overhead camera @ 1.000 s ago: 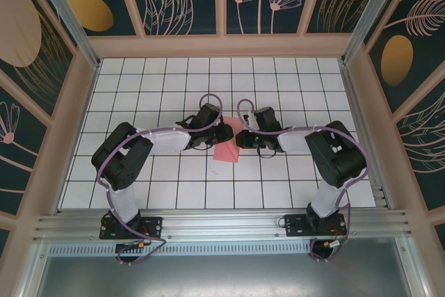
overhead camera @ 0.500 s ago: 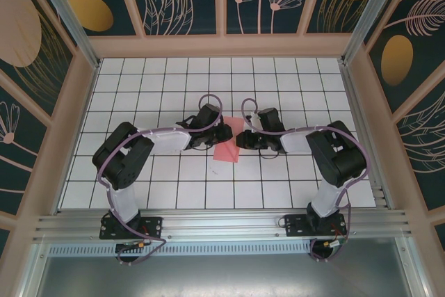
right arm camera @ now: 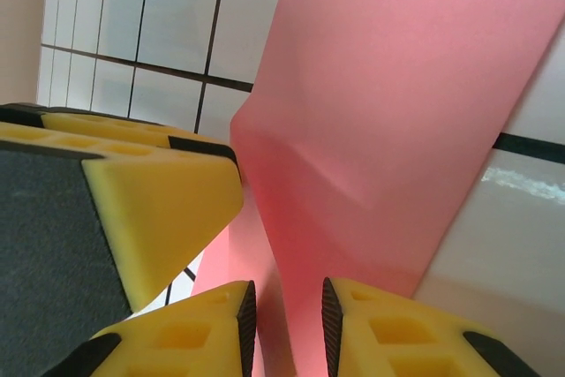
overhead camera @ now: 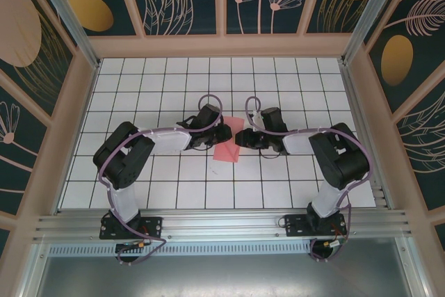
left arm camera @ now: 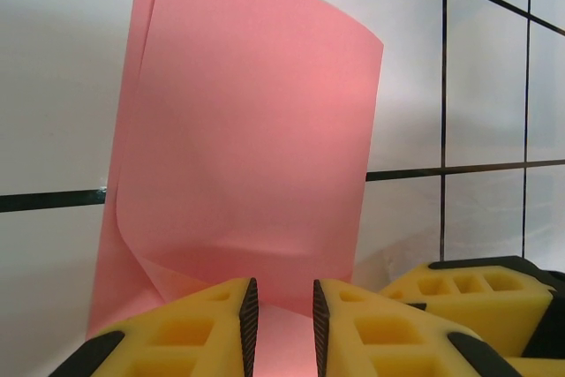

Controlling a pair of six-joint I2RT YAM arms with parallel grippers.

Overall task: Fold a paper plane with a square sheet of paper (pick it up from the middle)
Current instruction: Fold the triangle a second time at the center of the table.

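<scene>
Pink paper (left arm camera: 256, 147) begins right between the fingertips of the left claw (left arm camera: 281, 308), whose jaws stand narrowly apart around its bent lower part; whether they really pinch it, I cannot tell. From there the doubled sheet curves up and away over the tiled table (left arm camera: 53, 86). The right claw (right arm camera: 287, 315) meets it from the opposite side with the same narrow gap, grip also unclear, so both arms are equally near.

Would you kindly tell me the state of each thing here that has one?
paper: folded over on itself, upper flap bowed up, not pressed flat.
left gripper: jaws slightly apart, paper showing in the gap.
right gripper: jaws slightly apart, paper running through the gap.
</scene>
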